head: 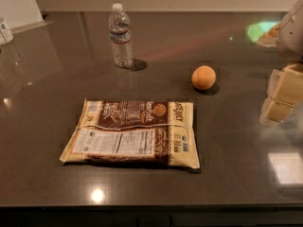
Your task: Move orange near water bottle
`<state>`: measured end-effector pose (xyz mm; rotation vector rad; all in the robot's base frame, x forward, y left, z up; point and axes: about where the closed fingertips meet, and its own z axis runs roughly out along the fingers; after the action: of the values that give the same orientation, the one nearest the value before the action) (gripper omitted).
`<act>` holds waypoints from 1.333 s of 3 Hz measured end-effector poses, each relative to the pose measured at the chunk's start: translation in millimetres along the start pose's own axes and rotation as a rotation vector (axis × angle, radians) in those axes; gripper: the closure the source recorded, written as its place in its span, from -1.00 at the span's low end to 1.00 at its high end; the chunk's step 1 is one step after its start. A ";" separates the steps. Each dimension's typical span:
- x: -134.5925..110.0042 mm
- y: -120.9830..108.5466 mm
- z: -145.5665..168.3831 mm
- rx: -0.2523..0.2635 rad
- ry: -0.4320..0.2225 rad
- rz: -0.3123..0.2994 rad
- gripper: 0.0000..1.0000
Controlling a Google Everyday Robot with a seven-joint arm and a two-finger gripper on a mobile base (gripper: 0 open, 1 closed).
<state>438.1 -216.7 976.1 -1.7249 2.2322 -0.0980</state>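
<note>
At the right edge we see only part of the claw (pixel 282 98): pale yellow blocky pieces, cut off by the frame, below a grey rounded part of the arm (pixel 293 27). The claw is open. It sits to the right of the orange (pixel 203 77), well apart from it and touching neither it nor anything else we can make out. At the far left a small white container (pixel 4 31) is also cut by the edge, and its label is too small to read. A green glow (pixel 260 30) near the back right is blurred; we cannot say what it is.

The tabletop (pixel 57 79) is dark grey, smooth and glossy, with bright spots of reflected light. The orange is round with matte skin and rests on the tabletop right of centre. The water bottle (pixel 120 34) is clear ribbed plastic with a white cap and a thin red-and-white band. It stands upright toward the back, left of the orange and well apart from it. In front of both lies a flat, crinkled packet (pixel 132 134), brown and cream, with a white panel of print facing up.

We count one orange, one bottle, one packet, one container and one claw.
</note>
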 end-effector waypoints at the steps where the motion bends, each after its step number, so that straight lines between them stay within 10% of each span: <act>1: -0.3 -0.3 -0.3 0.002 -0.001 0.000 -1.00; 4: -31.5 -61.1 51.7 0.022 -0.127 0.092 -1.00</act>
<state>516.9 -196.0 948.6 -1.5688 2.2052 0.0072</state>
